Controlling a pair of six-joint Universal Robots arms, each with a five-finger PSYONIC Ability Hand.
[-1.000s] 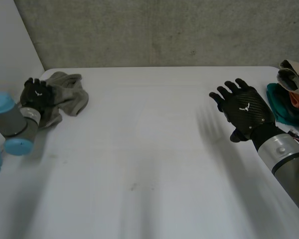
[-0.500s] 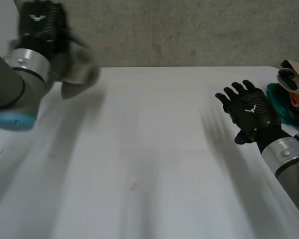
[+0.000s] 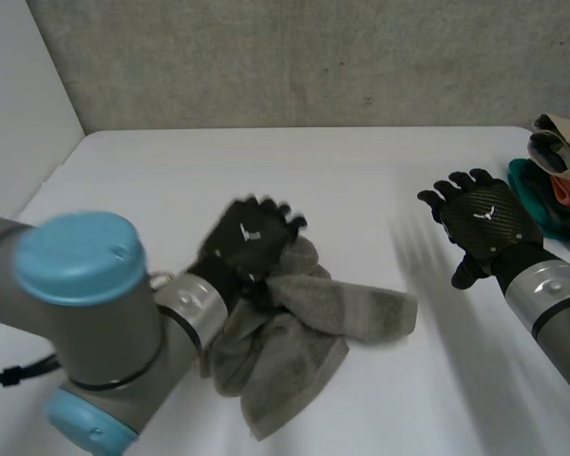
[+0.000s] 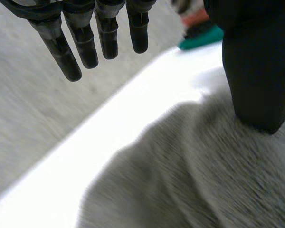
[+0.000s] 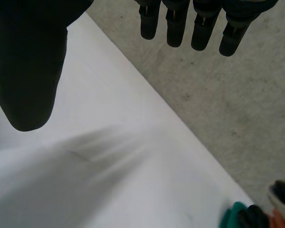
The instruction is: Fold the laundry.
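- Nearest the camera, the left arm (image 3: 85,313) comes in from the near left corner. Its grey joint and light-blue cap loom large over the white surface (image 3: 361,180).
- Just beyond the arm, a grey towel (image 3: 304,328) lies crumpled on the surface, near the middle. One rumpled flap reaches toward the right and another trails toward the near edge.
- The left robot hand (image 3: 250,237) sits over the far left part of the towel, palm down, with the cloth bunched beneath it.
- In the left wrist view its fingers (image 4: 85,45) are held straight and well clear of the cloth. The thumb (image 4: 256,71) touches the towel (image 4: 204,180) with its tip. Nothing is closed around the cloth.
- Further back on the right, the right robot hand (image 3: 483,217) is held above the surface, well apart from the towel. Its fingers are spread and point away from the camera.
- In the right wrist view its fingers (image 5: 202,33) and thumb (image 5: 31,61) are straight with a wide gap between them, and they hold nothing. Bare surface lies under the palm.
- At the far right edge of the surface, just beside the right robot hand, sits a pile of folded clothes (image 3: 556,180) in teal, orange and beige.
- Behind the surface stands a rough grey wall (image 3: 313,57).
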